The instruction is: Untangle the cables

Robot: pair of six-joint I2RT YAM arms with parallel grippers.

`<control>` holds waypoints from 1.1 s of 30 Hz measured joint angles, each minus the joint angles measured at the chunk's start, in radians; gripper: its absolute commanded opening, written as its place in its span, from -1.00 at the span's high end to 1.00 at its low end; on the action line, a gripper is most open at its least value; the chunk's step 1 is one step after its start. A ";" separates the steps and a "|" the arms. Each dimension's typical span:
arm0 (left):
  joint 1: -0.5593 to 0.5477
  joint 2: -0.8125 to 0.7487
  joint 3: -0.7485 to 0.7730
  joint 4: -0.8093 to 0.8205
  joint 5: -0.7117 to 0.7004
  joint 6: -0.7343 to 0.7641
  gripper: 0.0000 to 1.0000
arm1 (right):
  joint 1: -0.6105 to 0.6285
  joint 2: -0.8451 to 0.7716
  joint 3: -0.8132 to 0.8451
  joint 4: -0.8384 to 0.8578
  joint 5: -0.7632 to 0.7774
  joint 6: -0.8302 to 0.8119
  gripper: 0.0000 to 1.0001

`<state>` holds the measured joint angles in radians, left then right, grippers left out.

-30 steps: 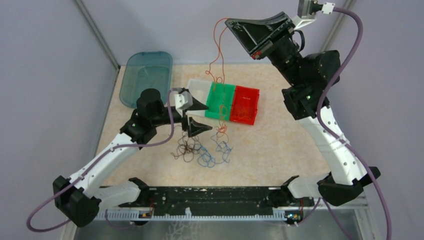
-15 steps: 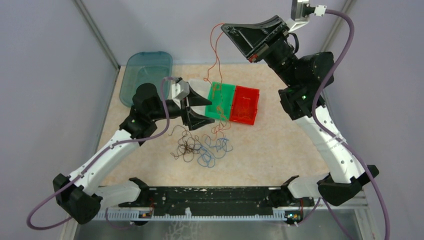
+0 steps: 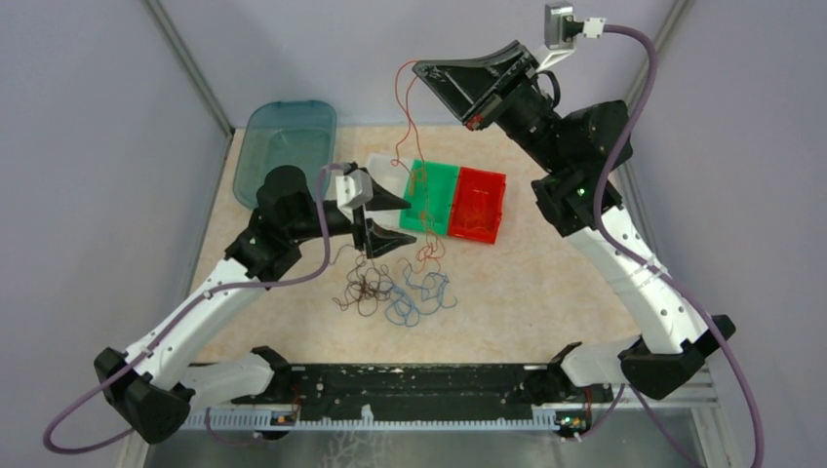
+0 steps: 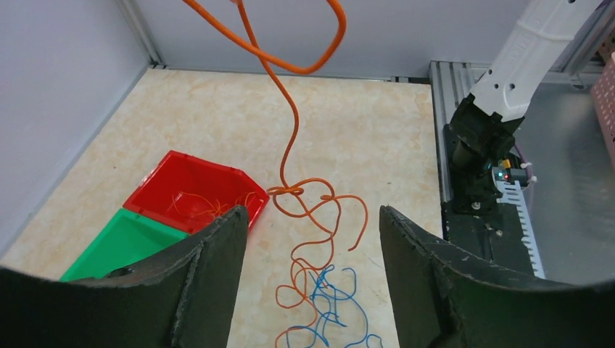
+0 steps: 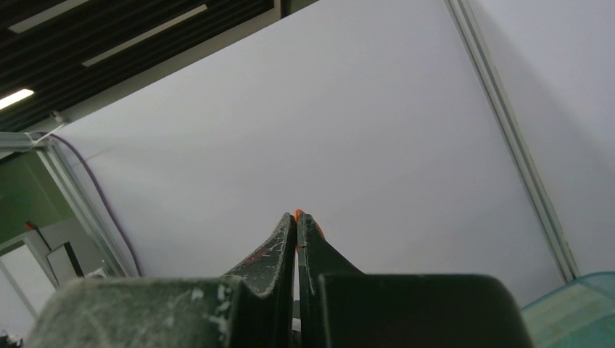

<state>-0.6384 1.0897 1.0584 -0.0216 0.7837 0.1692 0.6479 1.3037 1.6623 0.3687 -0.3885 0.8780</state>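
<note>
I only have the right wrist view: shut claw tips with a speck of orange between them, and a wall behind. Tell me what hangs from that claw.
Observer: The right claw, raised high, pinches one end of the orange cable, which drops all the way to the table.
Operator: Report where its lower end lies.
Observer: It ends in loose loops on the table, mixed in with the blue cable.
Operator: Give me the left claw.
Observer: The left claw is open and well above the table. The hanging orange strand is in line with the gap between its fingers, not gripped.
</note>
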 measured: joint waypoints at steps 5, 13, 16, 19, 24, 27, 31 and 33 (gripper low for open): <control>-0.001 -0.043 -0.040 0.000 -0.046 -0.095 -0.49 | 0.013 0.006 0.000 -0.011 0.001 -0.024 1.00; 0.002 -0.040 -0.088 -0.001 -0.069 -0.152 -0.20 | 0.013 0.021 0.000 0.038 -0.037 0.020 1.00; 0.015 -0.037 -0.089 0.006 -0.054 -0.178 -0.12 | 0.013 0.021 0.000 0.068 -0.055 0.047 1.00; 0.029 -0.032 -0.089 0.023 -0.021 -0.215 -0.13 | 0.013 0.021 0.000 0.094 -0.068 0.071 1.00; 0.040 -0.013 -0.089 0.047 0.037 -0.275 -0.25 | 0.013 0.021 0.000 0.123 -0.082 0.100 1.00; 0.041 -0.003 -0.089 0.056 0.061 -0.294 -0.36 | 0.018 0.021 0.000 0.126 -0.086 0.111 1.00; 0.041 0.024 -0.089 0.084 0.109 -0.335 -0.44 | 0.029 0.022 0.000 0.127 -0.092 0.114 1.00; 0.041 0.039 -0.089 0.098 0.133 -0.359 -0.36 | 0.032 0.023 0.000 0.126 -0.094 0.114 1.00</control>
<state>-0.5972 1.1286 0.9699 0.0765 0.9165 -0.1894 0.6804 1.3262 1.6623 0.4946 -0.4824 0.9920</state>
